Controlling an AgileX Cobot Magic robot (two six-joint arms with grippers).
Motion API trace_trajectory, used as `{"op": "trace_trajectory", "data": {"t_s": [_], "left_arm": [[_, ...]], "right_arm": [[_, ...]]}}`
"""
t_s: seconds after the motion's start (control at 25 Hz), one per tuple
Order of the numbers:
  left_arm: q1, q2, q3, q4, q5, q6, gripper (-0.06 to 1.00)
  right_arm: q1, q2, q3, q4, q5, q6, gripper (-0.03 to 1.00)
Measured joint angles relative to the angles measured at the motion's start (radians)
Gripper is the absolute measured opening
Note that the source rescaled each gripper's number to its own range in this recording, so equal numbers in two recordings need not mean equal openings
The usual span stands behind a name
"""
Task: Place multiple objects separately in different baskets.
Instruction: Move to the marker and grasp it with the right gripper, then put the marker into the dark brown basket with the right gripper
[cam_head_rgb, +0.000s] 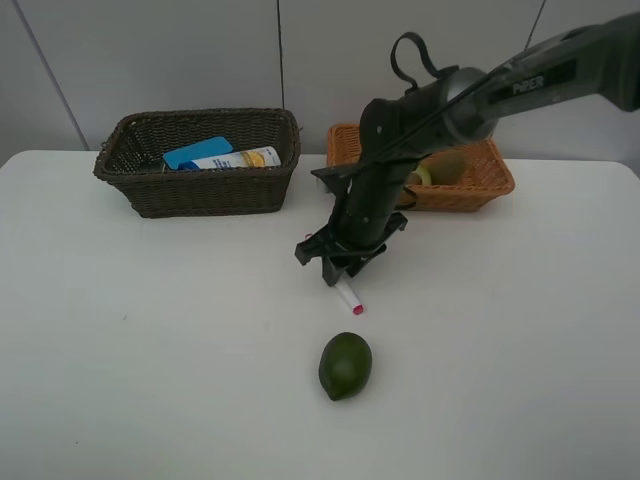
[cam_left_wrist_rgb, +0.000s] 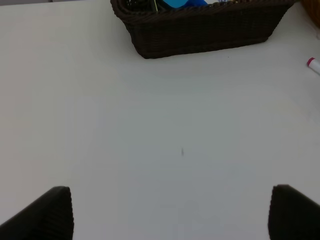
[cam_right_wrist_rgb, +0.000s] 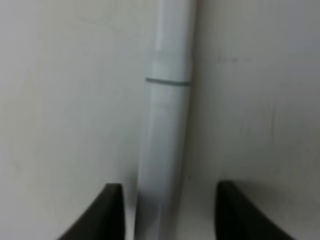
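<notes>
A pink-tipped white marker (cam_head_rgb: 350, 297) lies on the white table near the middle. My right gripper (cam_head_rgb: 340, 270) stands over its back end; in the right wrist view the marker (cam_right_wrist_rgb: 167, 125) runs between the two dark fingers (cam_right_wrist_rgb: 107, 212) with a gap on each side, and the gripper (cam_right_wrist_rgb: 167, 212) is closing around it. A whole green avocado (cam_head_rgb: 345, 365) lies closer to the front. The dark brown basket (cam_head_rgb: 200, 190) holds a blue-capped white bottle (cam_head_rgb: 235, 158). The orange-tan basket (cam_head_rgb: 485, 185) holds greenish fruit (cam_head_rgb: 445, 167), partly hidden by the arm. My left gripper (cam_left_wrist_rgb: 170, 215) is open over bare table.
Both baskets stand along the far side of the table (cam_head_rgb: 120, 330), near the wall. The left wrist view shows the dark basket (cam_left_wrist_rgb: 200, 32) ahead and the marker's pink tip (cam_left_wrist_rgb: 313, 65) at its edge. The left arm is out of the high view.
</notes>
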Motion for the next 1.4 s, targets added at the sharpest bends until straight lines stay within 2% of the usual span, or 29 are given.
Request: {"op": "trace_trajectory", "data": {"t_s": [0.04,0.4,0.64,0.84,0.92,0.96,1.08,1.16,1.4], "left_arm": [[0.000,0.000,0.000,0.000,0.000,0.000,1.00],[0.000,0.000,0.000,0.000,0.000,0.000,1.00],[0.000,0.000,0.000,0.000,0.000,0.000,1.00],[0.000,0.000,0.000,0.000,0.000,0.000,1.00],[0.000,0.000,0.000,0.000,0.000,0.000,1.00],[0.000,0.000,0.000,0.000,0.000,0.000,1.00],[0.000,0.000,0.000,0.000,0.000,0.000,1.00],[0.000,0.000,0.000,0.000,0.000,0.000,1.00],[0.000,0.000,0.000,0.000,0.000,0.000,1.00]], "right_arm": [[0.000,0.000,0.000,0.001,0.000,0.000,0.00],[0.000,-0.041,0.010,0.004,0.029,-0.017,0.00],[0.000,-0.259,0.011,-0.002,0.037,-0.026,0.00],[0.000,-0.387,0.011,-0.003,-0.027,-0.026,0.00],[0.000,-0.423,0.011,0.000,-0.095,-0.026,0.00],[0.000,-0.436,0.011,-0.001,-0.181,-0.026,0.00],[0.000,-0.422,0.011,-0.004,-0.320,-0.026,0.00],[0.000,-0.393,0.011,-0.004,-0.467,-0.026,0.00],[0.000,-0.249,0.011,0.011,-1.038,-0.026,0.00]]}}
